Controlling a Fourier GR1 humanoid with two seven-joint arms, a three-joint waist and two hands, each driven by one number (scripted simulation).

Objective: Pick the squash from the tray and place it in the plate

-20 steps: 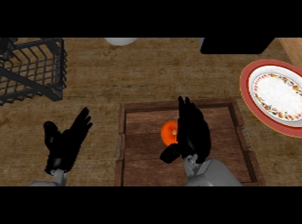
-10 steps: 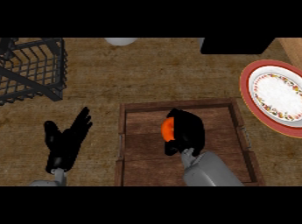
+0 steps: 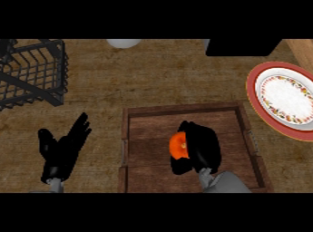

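Note:
An orange squash (image 3: pixel 178 146) lies in the middle of the brown wooden tray (image 3: pixel 145 118). My right hand (image 3: pixel 202 145) is over the tray with its fingers curled round the squash, hiding most of it. The red-rimmed white plate (image 3: pixel 289 99) stands to the tray's right, near the view's right edge. My left hand (image 3: pixel 63 147) rests open on the counter to the left of the tray, fingers pointing up.
A black wire basket (image 3: pixel 25 74) stands at the far left. A white rounded object (image 3: pixel 124 43) and a black block (image 3: pixel 242 47) sit along the far edge. A wooden strip (image 3: pixel 311 54) runs at the upper right.
My right hand's fingers have curled down over the squash, from straight to closed round it. The left hand has stayed where it was.

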